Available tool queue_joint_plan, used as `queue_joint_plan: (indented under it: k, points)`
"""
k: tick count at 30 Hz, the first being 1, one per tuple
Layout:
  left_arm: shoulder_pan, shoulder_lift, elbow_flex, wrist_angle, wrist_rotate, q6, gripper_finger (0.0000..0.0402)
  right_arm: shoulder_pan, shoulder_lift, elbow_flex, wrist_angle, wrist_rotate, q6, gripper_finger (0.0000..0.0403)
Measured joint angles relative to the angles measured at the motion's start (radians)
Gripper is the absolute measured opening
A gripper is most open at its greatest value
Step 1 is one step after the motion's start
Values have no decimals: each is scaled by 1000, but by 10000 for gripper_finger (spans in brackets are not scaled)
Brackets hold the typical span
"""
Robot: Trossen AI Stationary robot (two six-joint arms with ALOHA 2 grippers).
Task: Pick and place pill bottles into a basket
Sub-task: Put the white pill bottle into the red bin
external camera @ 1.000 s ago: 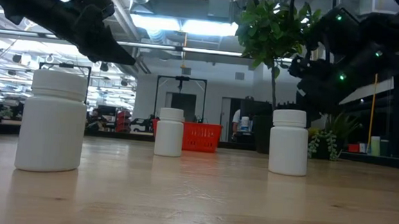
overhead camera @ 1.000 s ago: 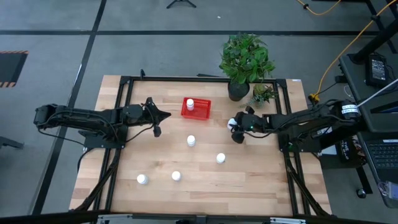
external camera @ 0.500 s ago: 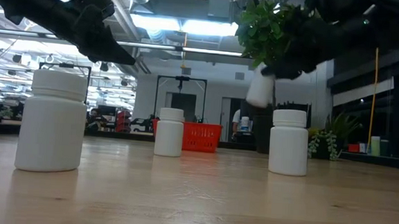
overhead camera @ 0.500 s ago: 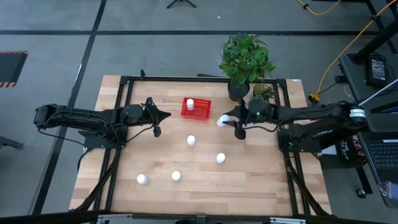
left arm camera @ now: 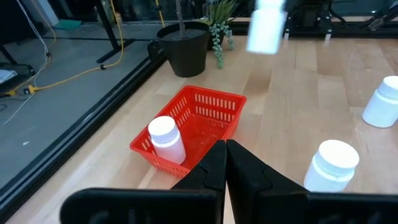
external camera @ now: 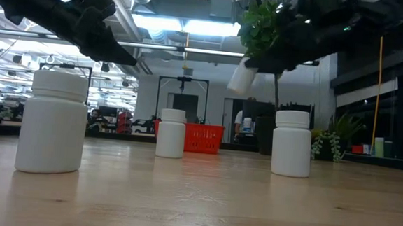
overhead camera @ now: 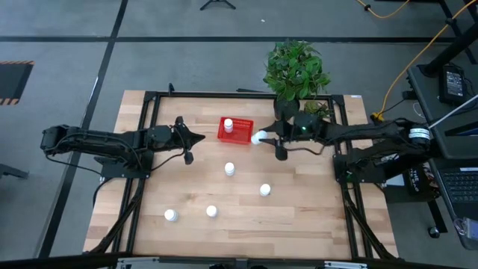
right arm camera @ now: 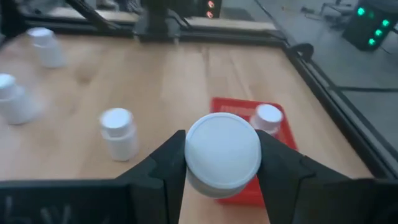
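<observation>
The red basket point(overhead camera: 235, 129) sits at the table's far middle, with one white pill bottle point(left arm camera: 166, 139) standing in it. My right gripper point(overhead camera: 261, 139) is shut on another white bottle point(right arm camera: 224, 154), raised just right of the basket. Several bottles stand upright on the table: one point(overhead camera: 229, 169) in the middle, one point(overhead camera: 265, 190) right of it, two point(overhead camera: 211, 211) point(overhead camera: 171, 216) nearer the front. My left gripper point(overhead camera: 200, 137) is shut and empty, left of the basket. My right gripper pinches the bottle between its two fingers, which sit on opposite sides of its body point(right arm camera: 193, 180) just below the cap. The fingers come about level from the table's right side. The bottle is lifted clear and tilted point(external camera: 241, 77), its base toward the basket.
A dark pot point(overhead camera: 286, 108) with a leafy plant and a smaller plant point(overhead camera: 315, 112) stand at the far right, close behind my right arm. Black frame rails point(overhead camera: 246, 95) run along the table's edges. Bare wood lies between the standing bottles.
My right gripper has carried its bottle toward the table's left edge and a little toward the far edge, from the right side to just beside the basket. The bottle stays clear of the table and now tilts.
</observation>
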Motion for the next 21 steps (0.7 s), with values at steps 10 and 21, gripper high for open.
queue_joint_plan:
  k: [10,21]
  points:
    - [0,0,0,0,2,0,6,-89,284,224,16,-123,-62,152]
    - [0,0,0,0,0,54,2,-117,457,503,-272,-139,-183,152]
